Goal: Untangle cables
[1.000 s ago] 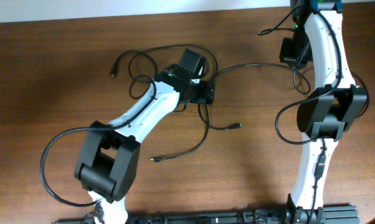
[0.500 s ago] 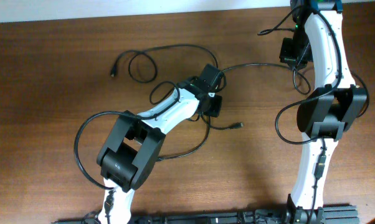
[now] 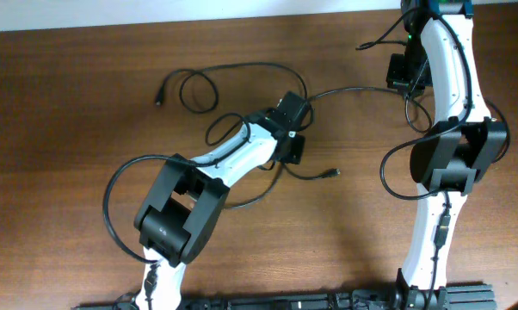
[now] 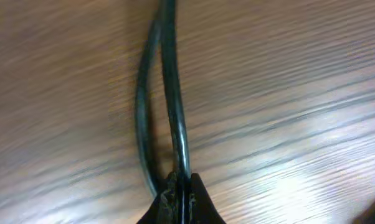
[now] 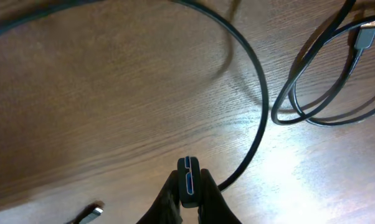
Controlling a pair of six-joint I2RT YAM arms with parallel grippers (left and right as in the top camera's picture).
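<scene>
Left wrist view: left pincer clamped on a cable stretching straight ahead; right wrist view: right pincer grips a plug, well apart.

Probably a lab: two robot arms (white) on wooden table.

White arm links, black joints

table: brown wood grain | lying on it: thin black cables, loosely looped
</scene>
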